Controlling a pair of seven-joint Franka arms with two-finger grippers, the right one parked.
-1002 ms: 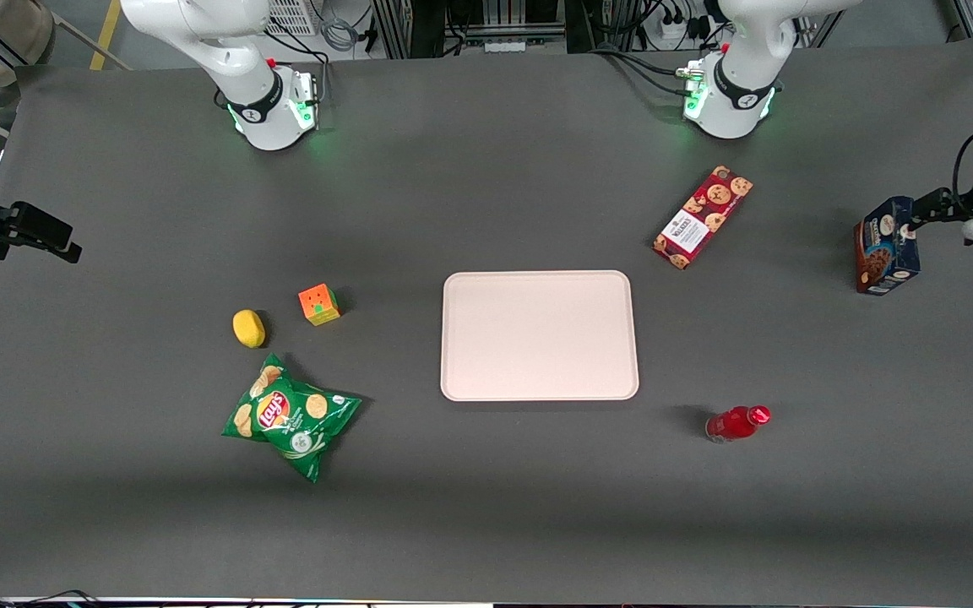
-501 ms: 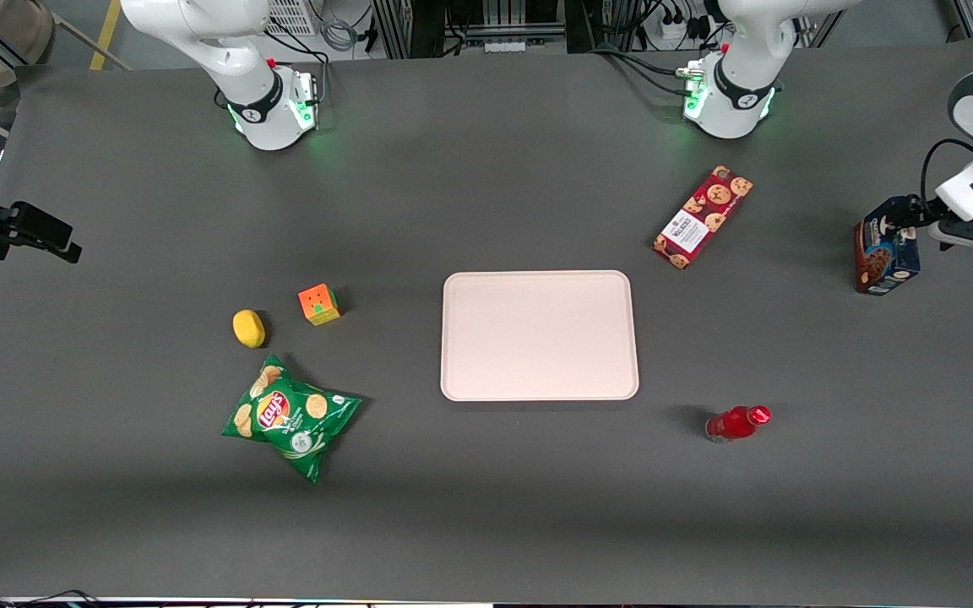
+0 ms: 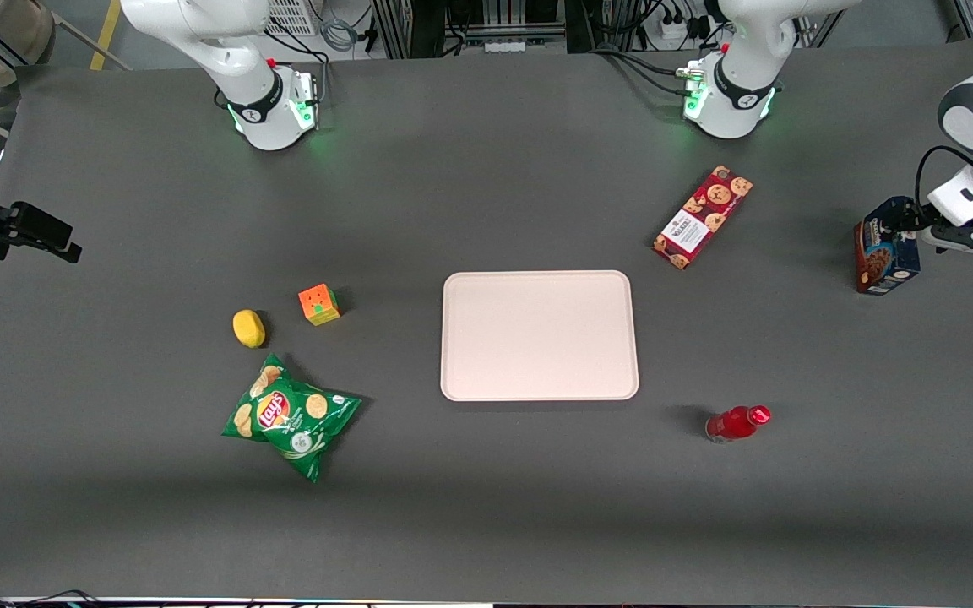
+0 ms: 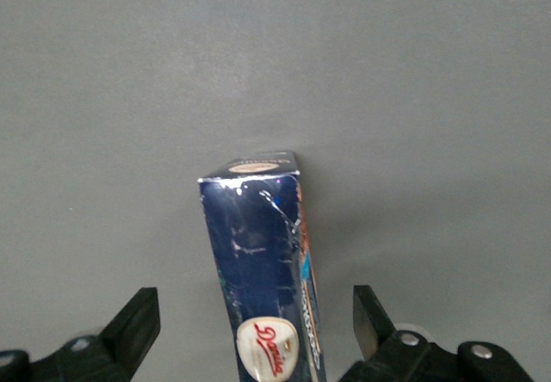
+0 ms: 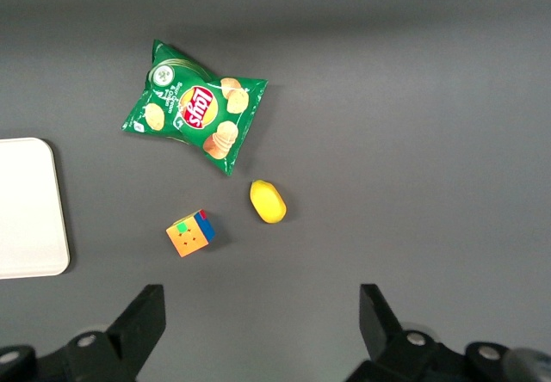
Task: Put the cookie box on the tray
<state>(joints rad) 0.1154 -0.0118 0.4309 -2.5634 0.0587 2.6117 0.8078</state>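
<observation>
- The claw [image 4: 256, 322] hangs wide open astride the top of the cookie box [image 4: 263, 270], holding nothing, fingers [image 4: 138, 322] clear of both sides.
- The box [image 3: 885, 252] stands upright at the working arm's end of the table, well apart from the tray [image 3: 539, 335].
- Step in hand, as I judge it: the grasp. Next: close, lift, carry to the tray.

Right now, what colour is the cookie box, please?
Dark navy blue; clearest in the left wrist view, cookie box between the open gripper.
</observation>
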